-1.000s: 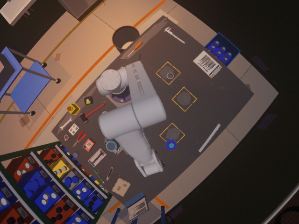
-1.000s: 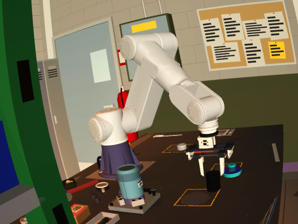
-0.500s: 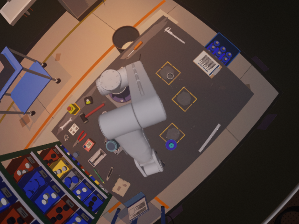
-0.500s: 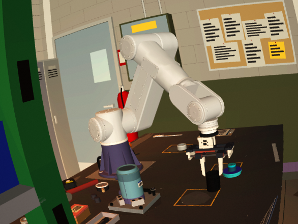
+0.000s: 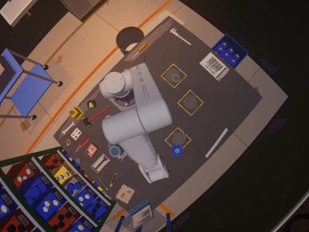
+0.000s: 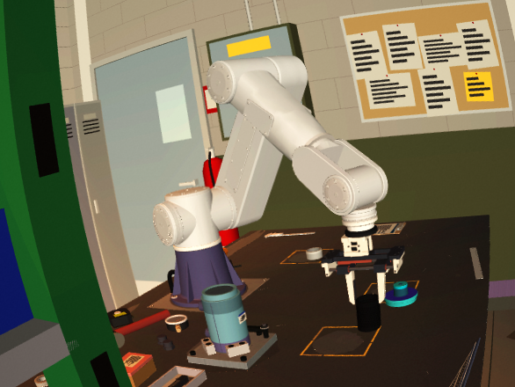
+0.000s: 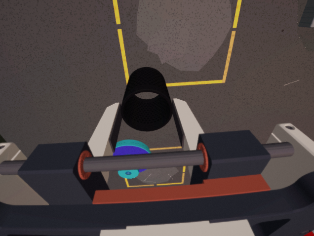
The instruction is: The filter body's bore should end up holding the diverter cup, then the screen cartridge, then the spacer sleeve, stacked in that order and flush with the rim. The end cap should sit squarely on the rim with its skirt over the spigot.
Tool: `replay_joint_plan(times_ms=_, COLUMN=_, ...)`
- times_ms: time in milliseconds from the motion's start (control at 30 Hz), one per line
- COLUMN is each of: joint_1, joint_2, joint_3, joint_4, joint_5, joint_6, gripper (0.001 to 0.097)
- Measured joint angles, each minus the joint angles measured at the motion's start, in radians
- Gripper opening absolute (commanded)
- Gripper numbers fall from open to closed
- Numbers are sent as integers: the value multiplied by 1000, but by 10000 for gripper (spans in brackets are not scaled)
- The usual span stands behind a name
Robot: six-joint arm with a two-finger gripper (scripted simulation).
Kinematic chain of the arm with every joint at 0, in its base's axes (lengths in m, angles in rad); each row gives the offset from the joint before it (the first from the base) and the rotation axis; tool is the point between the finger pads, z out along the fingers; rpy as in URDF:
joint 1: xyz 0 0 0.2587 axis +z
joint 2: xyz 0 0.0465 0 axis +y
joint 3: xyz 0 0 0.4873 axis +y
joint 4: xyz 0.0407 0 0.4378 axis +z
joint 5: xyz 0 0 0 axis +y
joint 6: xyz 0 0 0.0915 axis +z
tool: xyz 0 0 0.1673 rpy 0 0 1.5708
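The screen cartridge [image 7: 146,100] is a black perforated tube standing upright on the dark bench, at the corner of a yellow-marked square [image 6: 339,341]. Its top sits between my fingers. The blue and teal end cap [image 6: 401,295] lies just behind it, by another marked square [image 5: 178,138]. A small grey ring, the spacer sleeve [image 5: 175,78], sits in the far square. The teal filter body [image 6: 223,315] stands upright on its fixture plate near the arm's base, its bore open. The diverter cup is not visible. My gripper [image 6: 364,292] grips the screen cartridge.
A door, lockers and a notice board stand behind the bench. Hand tools lie along the bench's left edge, among them a red-handled hammer [image 5: 95,116]. A steel ruler [image 5: 216,142] lies to the right. A green parts rack [image 5: 47,184] stands at the near corner.
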Motion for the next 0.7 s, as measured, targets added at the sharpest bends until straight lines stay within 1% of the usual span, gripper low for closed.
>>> replay_joint_plan(times_ms=133, joint_1=0, joint_2=0, joint_3=0, joint_4=0, joint_5=0, joint_6=0, gripper=20)
replay_joint_plan(times_ms=167, joint_1=0, joint_2=0, joint_3=0, joint_4=0, joint_5=0, joint_6=0, gripper=15)
replay_joint_plan(times_ms=367, joint_1=0, joint_2=-5, joint_3=-1, joint_4=0, joint_5=7, joint_6=0, gripper=15)
replay_joint_plan(times_ms=700, joint_1=0, joint_2=-36, joint_3=-13, joint_4=0, joint_5=49, joint_6=0, gripper=15)
